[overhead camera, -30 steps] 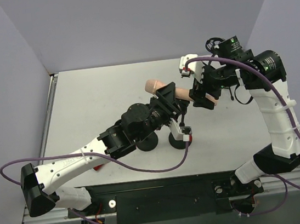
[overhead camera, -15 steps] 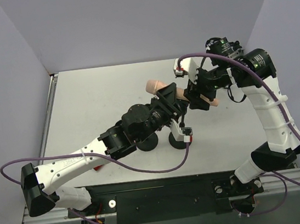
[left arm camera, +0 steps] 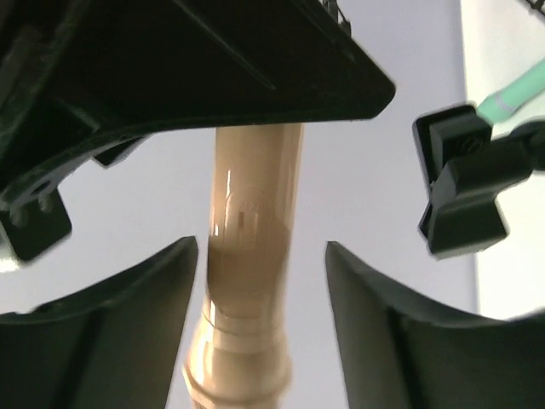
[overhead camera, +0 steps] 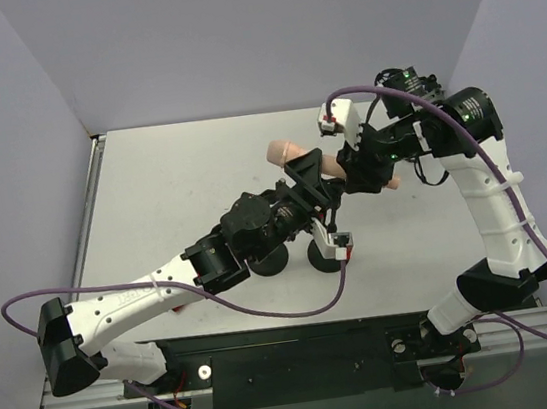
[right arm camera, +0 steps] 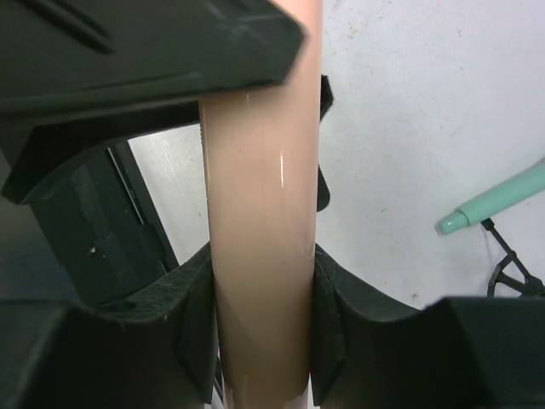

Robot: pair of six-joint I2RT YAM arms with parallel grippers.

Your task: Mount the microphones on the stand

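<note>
Centre of the top view, above the table (overhead camera: 171,188): peach-pink microphone (overhead camera: 285,151) is carried clear of the surface, roughly level, head toward upper left, tail toward the right. Right end effector (right arm camera: 261,294) is clamped on the barrel toward the tail end, both fingers pressed flat against the glossy plastic. Left end effector (left arm camera: 260,251) straddles the same barrel nearer the head, but its jaws stand apart with a gap on each side, so it carries nothing. Teal-green microphone (right arm camera: 498,202) shows at the right edge of the right wrist view, well apart from the pink one; cannot tell whether it lies loose or sits clipped. Red microphone not made out. Stand (overhead camera: 273,261): dark round feet at lower centre, mostly under the left arm; one of its clips shows, empty, at the right of the left wrist view.

Risks, as judged: one grip near the tail leaves the long head end overhanging, and on a slick barrel that weight could swing or slide the microphone in the fingers. Left fingers flank the barrel closely, so a skewed retreat could catch it and knock it askew. Both wrists are crowded together, so contact is likely. With one stand clip in view only of the left wrist camera, seating could miss.
</note>
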